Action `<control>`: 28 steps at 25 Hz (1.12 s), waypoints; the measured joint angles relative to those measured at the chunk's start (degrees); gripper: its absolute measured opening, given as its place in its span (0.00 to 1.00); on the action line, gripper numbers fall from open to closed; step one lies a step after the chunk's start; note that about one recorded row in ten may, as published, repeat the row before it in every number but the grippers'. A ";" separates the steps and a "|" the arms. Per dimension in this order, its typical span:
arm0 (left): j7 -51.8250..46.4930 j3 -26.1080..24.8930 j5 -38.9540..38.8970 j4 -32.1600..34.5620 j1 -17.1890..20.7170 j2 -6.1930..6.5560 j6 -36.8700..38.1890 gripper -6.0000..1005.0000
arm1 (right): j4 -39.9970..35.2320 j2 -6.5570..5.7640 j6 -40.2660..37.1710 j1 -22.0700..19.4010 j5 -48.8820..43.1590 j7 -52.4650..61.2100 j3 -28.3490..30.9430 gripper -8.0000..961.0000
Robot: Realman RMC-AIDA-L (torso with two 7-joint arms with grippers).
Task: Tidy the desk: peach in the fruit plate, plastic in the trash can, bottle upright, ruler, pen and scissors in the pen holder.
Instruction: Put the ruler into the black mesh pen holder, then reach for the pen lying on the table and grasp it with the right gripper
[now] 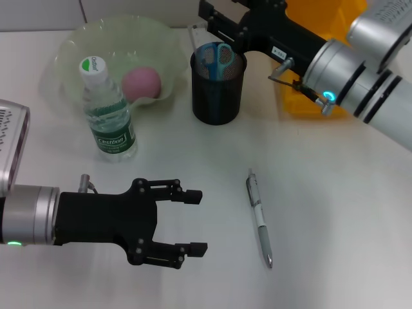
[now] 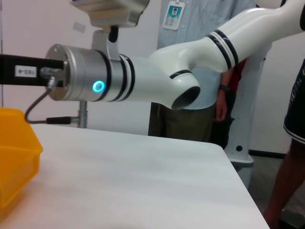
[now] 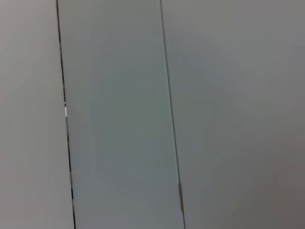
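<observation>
While the left tool [image 1: 196,221] hovers over the near left part of the white tabletop [image 1: 335,212], its two black fingers are spread wide and hold nothing. Its fingertips point right, toward the pen [image 1: 259,217], which lies flat on the tabletop, well apart from them, running from far to near with its tip toward the near edge.

Far from the left tool, the water bottle [image 1: 107,112] stands upright with its white cap on, just in front of the pale green fruit plate [image 1: 74,48]. A pink peach [image 1: 141,84] rests inside that plate, just beyond and to the right of the bottle. To the right of the plate stands the black mesh pen holder [image 1: 218,90], with the blue-handled scissors [image 1: 215,56] upright in it.

Over the far side, the right tool [image 1: 215,22] reaches in from the right at the pen holder's far rim; its fingers are apart. Behind the right arm sits a yellow bin [image 1: 302,100], which the left wrist view also shows at the tabletop's edge. People stand beyond the tabletop in that view.
</observation>
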 joint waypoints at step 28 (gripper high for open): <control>4.22 -0.72 -0.62 -2.89 2.27 0.21 -0.43 0.80 | -54.83 -0.26 -45.09 7.11 -129.24 127.58 22.53 0.73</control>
